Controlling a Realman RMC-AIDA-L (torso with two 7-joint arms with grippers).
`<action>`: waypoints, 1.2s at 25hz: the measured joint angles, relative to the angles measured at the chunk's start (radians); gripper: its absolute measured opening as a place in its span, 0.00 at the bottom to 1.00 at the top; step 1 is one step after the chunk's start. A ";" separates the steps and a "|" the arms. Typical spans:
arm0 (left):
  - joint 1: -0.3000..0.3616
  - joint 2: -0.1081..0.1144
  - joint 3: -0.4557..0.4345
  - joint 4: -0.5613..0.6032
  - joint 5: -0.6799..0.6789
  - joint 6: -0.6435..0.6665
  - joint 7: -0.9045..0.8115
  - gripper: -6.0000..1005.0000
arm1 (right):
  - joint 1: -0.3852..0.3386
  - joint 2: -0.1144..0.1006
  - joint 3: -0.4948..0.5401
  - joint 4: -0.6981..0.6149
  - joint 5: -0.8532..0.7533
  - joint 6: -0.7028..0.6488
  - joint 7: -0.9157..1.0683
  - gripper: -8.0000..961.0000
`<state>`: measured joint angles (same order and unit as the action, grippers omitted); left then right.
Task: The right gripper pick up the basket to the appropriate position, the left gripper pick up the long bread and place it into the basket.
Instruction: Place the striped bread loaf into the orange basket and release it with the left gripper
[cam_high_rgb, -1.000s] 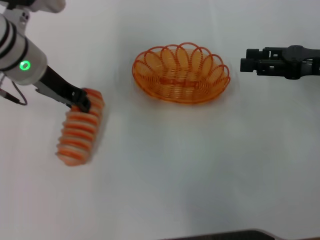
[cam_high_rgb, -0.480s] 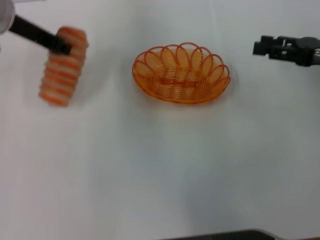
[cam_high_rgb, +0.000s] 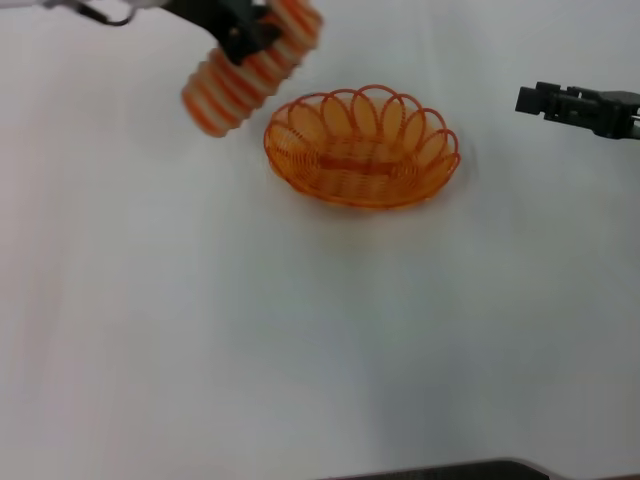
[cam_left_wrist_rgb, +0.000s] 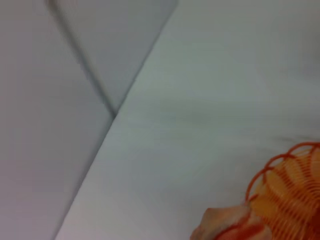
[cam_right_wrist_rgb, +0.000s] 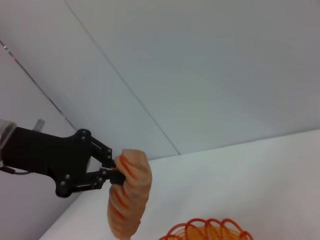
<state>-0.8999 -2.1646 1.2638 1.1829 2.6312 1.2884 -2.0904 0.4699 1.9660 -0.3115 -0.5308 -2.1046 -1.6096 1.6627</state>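
Left gripper (cam_high_rgb: 243, 32) clamped on upper end of long bread (cam_high_rgb: 250, 68); loaf airborne, hanging just left of basket (cam_high_rgb: 362, 146) rim, long axis slanted across basket's. Basket on table (cam_high_rgb: 320, 330), unmoved. Right gripper (cam_high_rgb: 533, 100) parked well right; finger state: cannot tell. Versus 0.5 s earlier: loaf carried rightward and tilted; right gripper barely shifted.

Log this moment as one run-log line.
left gripper: shut on long bread, held aloft beside basket | basket: on table, no bread inside | right gripper: off to right, apart from basket
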 joint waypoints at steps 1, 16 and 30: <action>-0.007 0.000 0.024 0.000 -0.013 -0.012 0.026 0.16 | -0.004 0.001 0.000 0.001 0.000 0.004 0.000 0.68; -0.122 -0.004 0.121 -0.205 -0.188 -0.063 0.250 0.12 | -0.028 0.003 0.006 0.028 0.000 0.057 -0.002 0.68; -0.182 -0.004 0.148 -0.335 -0.255 -0.061 0.313 0.23 | -0.014 0.005 0.000 0.040 -0.002 0.076 0.010 0.68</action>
<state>-1.0823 -2.1685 1.4122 0.8481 2.3760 1.2270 -1.7774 0.4556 1.9711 -0.3111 -0.4905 -2.1063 -1.5333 1.6726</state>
